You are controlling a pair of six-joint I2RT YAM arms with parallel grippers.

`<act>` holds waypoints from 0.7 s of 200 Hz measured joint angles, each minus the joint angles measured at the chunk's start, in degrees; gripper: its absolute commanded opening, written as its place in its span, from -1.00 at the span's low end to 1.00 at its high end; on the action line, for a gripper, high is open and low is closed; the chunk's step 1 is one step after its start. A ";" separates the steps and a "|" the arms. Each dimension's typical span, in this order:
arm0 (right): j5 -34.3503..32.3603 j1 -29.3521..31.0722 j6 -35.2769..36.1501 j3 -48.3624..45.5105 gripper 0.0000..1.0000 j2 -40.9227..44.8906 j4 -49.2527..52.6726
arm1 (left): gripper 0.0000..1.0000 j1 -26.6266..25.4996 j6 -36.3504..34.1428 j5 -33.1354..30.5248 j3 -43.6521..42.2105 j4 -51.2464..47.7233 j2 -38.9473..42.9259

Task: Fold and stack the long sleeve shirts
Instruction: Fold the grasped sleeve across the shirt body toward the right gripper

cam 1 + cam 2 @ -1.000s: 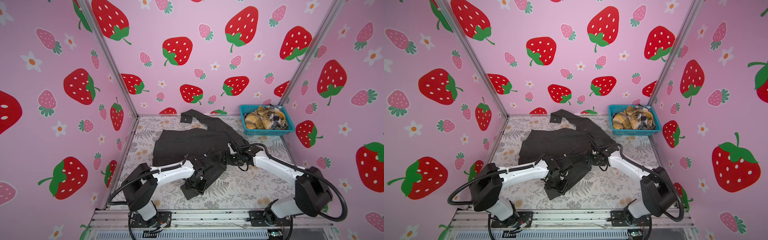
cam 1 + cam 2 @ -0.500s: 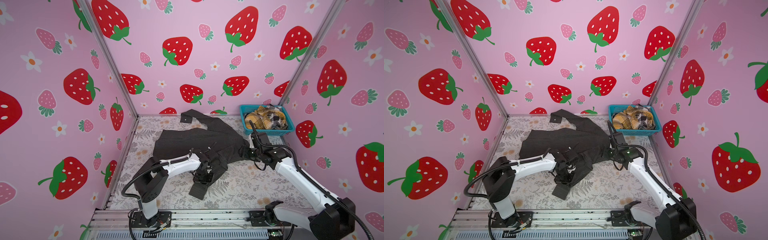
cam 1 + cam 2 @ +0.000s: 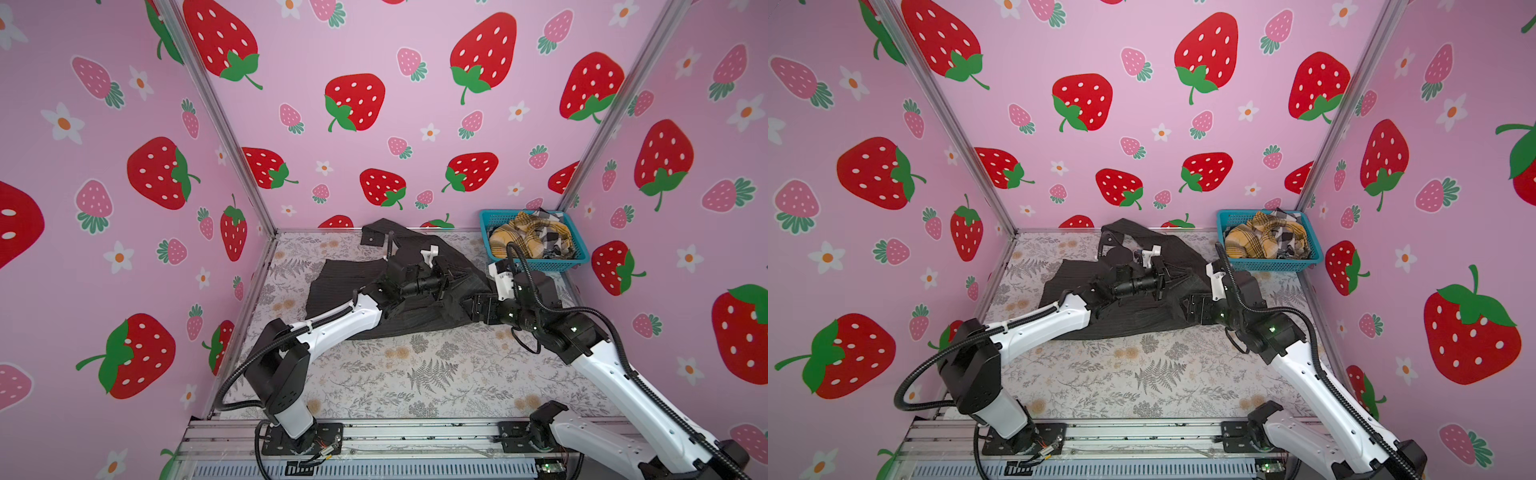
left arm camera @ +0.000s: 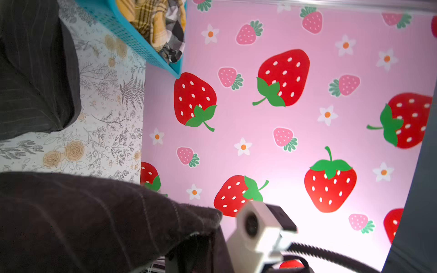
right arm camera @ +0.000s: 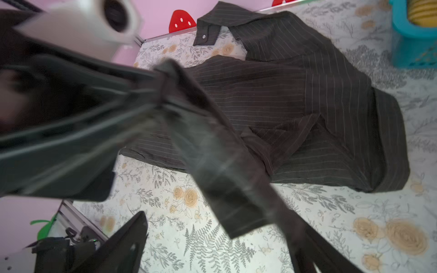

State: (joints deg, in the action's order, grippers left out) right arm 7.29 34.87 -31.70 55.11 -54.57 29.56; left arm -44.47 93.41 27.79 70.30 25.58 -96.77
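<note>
Left end effector [image 3: 452, 281], pinching the dark charcoal pinstriped cloth shirt [image 3: 340, 282], should hold it up, high, for the right to take; right end effector [image 3: 478, 309] stands spread.

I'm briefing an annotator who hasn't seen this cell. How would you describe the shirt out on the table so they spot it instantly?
Start at the floral table and find the teal basket in its far right corner. The dark pinstriped shirt lies just left of it, charcoal with thin pale stripes, unlike the crumpled plaid shirts inside the basket.
</note>
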 measured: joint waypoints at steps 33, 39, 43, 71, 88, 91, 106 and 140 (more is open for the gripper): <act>-1.20 -0.07 0.79 -2.84 0.92 -0.22 -3.32 | -1.00 -0.20 4.70 -0.81 -2.49 2.16 -0.04; -1.20 -0.07 0.85 -3.26 0.92 -0.50 -4.04 | -1.00 -0.20 5.25 -0.96 -2.60 2.75 0.35; -1.27 -0.07 0.90 -3.50 0.92 -0.66 -4.44 | -1.00 -0.17 5.62 -1.20 -2.73 3.17 0.76; -2.82 -0.11 0.55 -6.95 0.93 -0.55 -7.19 | -1.00 -0.13 7.87 -1.90 -3.43 6.27 2.60; -2.69 -0.74 0.28 -9.84 0.80 0.39 -8.70 | -1.00 -0.13 8.70 -1.90 -3.43 7.63 2.75; -2.45 -0.92 0.31 -10.25 0.77 0.55 -8.98 | -1.00 -0.13 8.79 -1.90 -3.43 7.65 2.75; -1.57 -1.84 0.17 -11.58 0.65 0.87 -10.38 | -1.00 -0.13 9.03 -1.88 -3.43 7.58 2.73; -0.02 -2.54 1.09 -11.52 0.61 0.98 -14.47 | -1.00 -0.11 9.60 -1.88 -3.69 7.65 2.75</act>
State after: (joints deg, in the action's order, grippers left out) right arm 7.27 32.34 -30.61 43.59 -53.58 15.09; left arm -44.58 103.00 25.91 66.61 33.23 -94.02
